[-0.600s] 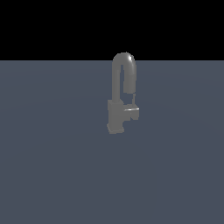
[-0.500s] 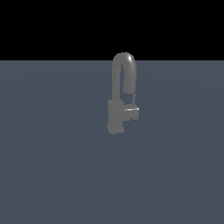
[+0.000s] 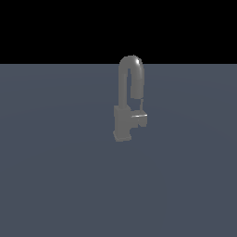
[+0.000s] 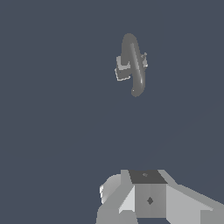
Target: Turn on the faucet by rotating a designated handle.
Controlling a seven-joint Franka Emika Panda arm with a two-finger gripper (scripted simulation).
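The matte grey faucet (image 3: pixel 126 113) stands on the dark grey floor, its tall gooseneck spout rising from a blocky base. The handle (image 3: pixel 140 115) is a short lever stub with a bright edge, jutting from the base toward the exterior view's right. In the wrist view I see the faucet (image 4: pixel 131 65) from above and well apart from me, and the handle shows there as a small stub beside the spout. My gripper (image 4: pixel 148 194) shows only as pale grey blocks at the frame's edge, far from the faucet and holding nothing that I can see. I cannot tell how its jaws stand. It is not in the exterior view.
A flat dark grey floor (image 3: pixel 55 176) spreads around the faucet on all sides. Nothing else shows on it.
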